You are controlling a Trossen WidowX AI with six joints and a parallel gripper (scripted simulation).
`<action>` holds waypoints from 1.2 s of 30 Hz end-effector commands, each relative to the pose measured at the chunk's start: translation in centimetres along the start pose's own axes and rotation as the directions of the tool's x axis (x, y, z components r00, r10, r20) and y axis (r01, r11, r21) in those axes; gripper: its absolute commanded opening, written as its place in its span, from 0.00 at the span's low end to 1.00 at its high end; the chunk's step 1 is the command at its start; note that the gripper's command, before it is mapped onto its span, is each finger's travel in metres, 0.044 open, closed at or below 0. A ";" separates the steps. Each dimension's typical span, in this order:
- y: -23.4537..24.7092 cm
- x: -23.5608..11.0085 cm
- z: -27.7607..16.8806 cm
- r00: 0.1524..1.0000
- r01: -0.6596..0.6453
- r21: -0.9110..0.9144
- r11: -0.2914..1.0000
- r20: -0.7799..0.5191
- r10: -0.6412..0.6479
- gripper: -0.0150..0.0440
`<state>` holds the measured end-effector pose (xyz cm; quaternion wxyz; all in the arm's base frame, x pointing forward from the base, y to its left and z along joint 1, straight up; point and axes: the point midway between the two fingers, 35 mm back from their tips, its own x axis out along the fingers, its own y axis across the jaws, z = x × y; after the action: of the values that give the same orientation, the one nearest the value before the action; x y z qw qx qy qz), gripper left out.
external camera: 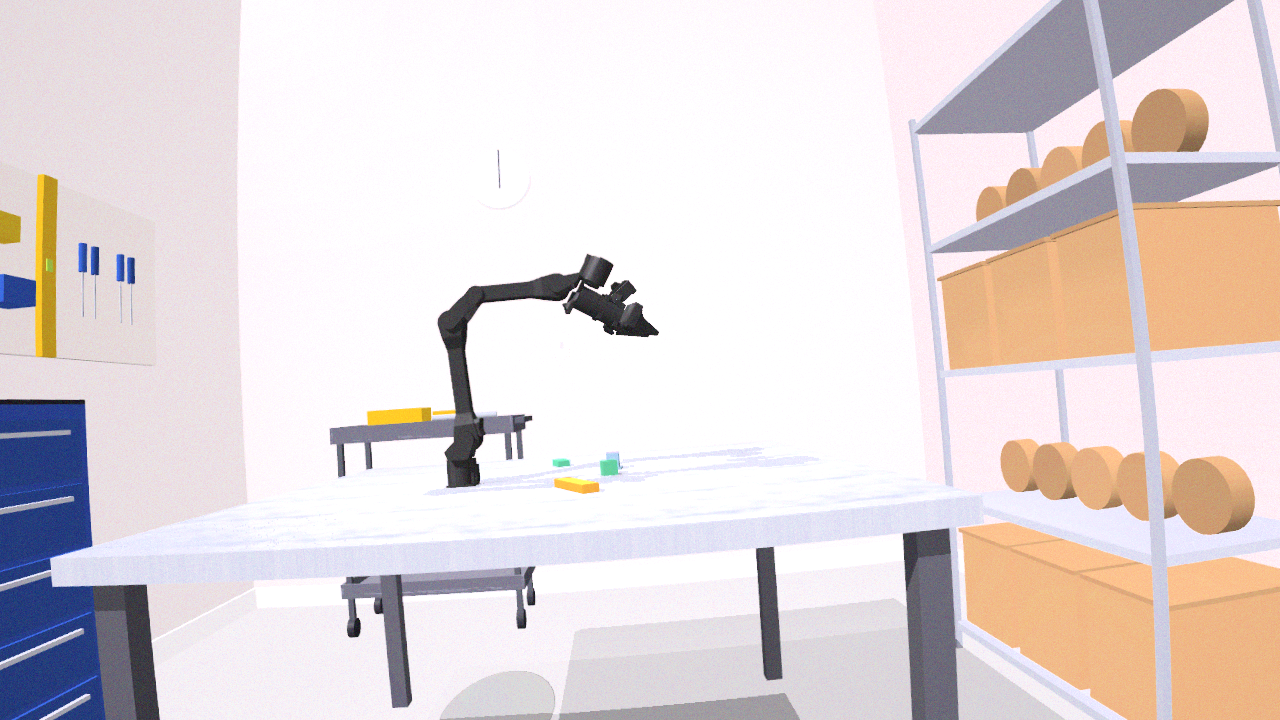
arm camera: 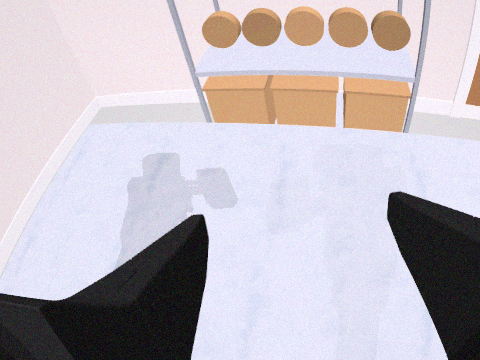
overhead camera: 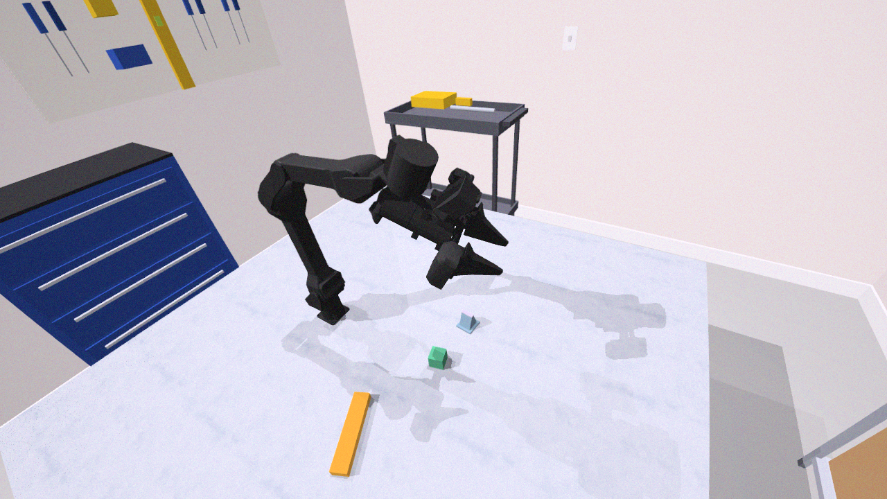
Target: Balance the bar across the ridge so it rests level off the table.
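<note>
Our gripper [overhead camera: 501, 253] raised high above the table [overhead camera: 589, 397], fingers apart and holding nothing, tilted downward, beneath it our small blue-grey ridge [overhead camera: 468, 322], near that a green cube [overhead camera: 437, 357], our orange bar [overhead camera: 350, 433] lying flat on the table well apart from the ridge

Bar [overhead camera: 350, 433] lies on desk [overhead camera: 589, 397] at near edge; cube [overhead camera: 437, 357] beyond it, ridge [overhead camera: 468, 322] farther still. Gripper [overhead camera: 501, 254] hangs above, behind ridge. Cart [overhead camera: 496, 117] behind desk.
</note>
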<state>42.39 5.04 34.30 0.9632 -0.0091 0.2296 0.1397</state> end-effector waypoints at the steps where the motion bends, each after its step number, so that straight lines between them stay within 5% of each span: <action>1: -2.9 0.7 -3.0 0.992 0.076 0.103 0.992 -0.105 -0.065 0.79; 19: -13.4 -1.5 -15.5 0.822 0.486 0.442 0.754 -0.525 -0.222 0.79; 36: -18.2 -8.2 -26.7 0.539 0.821 0.484 0.303 -0.832 -0.130 0.79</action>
<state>30.63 -15.93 14.66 0.7113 0.3193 0.5523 -0.2952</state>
